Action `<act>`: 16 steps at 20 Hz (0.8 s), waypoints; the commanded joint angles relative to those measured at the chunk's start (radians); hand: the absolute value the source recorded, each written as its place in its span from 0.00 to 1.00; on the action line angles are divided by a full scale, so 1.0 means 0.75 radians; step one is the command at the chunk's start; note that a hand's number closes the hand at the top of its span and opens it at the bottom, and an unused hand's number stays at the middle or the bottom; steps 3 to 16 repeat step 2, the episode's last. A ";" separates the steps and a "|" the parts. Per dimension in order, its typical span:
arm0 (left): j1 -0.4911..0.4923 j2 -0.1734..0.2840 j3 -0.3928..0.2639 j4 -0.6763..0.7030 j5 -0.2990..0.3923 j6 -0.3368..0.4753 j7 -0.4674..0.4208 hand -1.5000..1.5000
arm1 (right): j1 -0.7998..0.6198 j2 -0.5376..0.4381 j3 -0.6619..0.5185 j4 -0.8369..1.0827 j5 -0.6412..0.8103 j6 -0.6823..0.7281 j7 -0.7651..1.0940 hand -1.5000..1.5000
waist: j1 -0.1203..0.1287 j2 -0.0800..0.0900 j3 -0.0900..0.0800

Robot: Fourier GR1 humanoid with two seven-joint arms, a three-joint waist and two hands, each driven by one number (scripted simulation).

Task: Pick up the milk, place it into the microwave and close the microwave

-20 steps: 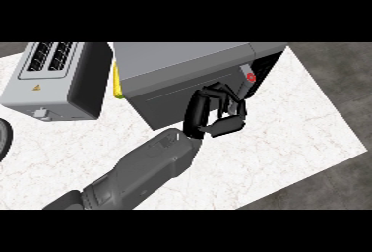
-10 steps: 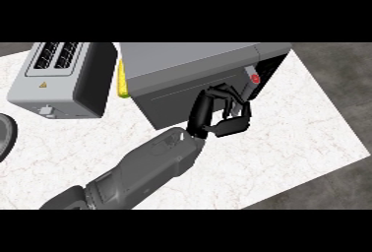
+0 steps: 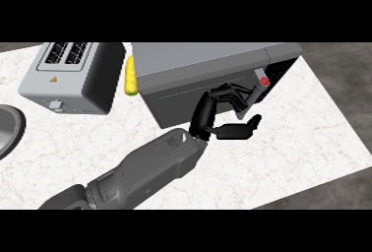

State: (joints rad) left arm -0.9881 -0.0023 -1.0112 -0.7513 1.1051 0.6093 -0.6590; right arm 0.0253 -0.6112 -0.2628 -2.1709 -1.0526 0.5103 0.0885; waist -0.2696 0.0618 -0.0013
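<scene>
We see one hand (image 3: 218,115) at the microwave (image 3: 200,74) front, fingers outstretched against its door, grasping nothing. The milk shows nowhere (presumably inside already). We judge the placing done, the door nearly shut. A toaster (image 3: 69,74) stands at nine o'clock on the surface (image 3: 291,138).

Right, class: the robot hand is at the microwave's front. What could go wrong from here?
1. The robot hand lies against the microwave front, close to the red button; a slip might press it.
2. Pushing could slide the microwave towards the corn cob and toaster beside it.
3. The milk shows nowhere, so whether it is inside cannot be checked.
</scene>
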 commanded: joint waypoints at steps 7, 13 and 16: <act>0.069 0.003 0.100 0.225 0.084 0.061 0.015 0.00 | 0.037 -0.013 -0.015 -0.034 -0.028 -0.018 0.023 0.00 | 0.026 0.016 -0.001; 0.069 0.003 0.100 0.225 0.084 0.061 0.015 0.00 | 0.037 -0.013 -0.015 -0.034 -0.028 -0.018 0.023 0.00 | 0.026 0.016 -0.001; 0.069 0.003 0.100 0.225 0.084 0.061 0.015 0.00 | 0.037 -0.013 -0.015 -0.034 -0.028 -0.018 0.023 0.00 | 0.026 0.016 -0.001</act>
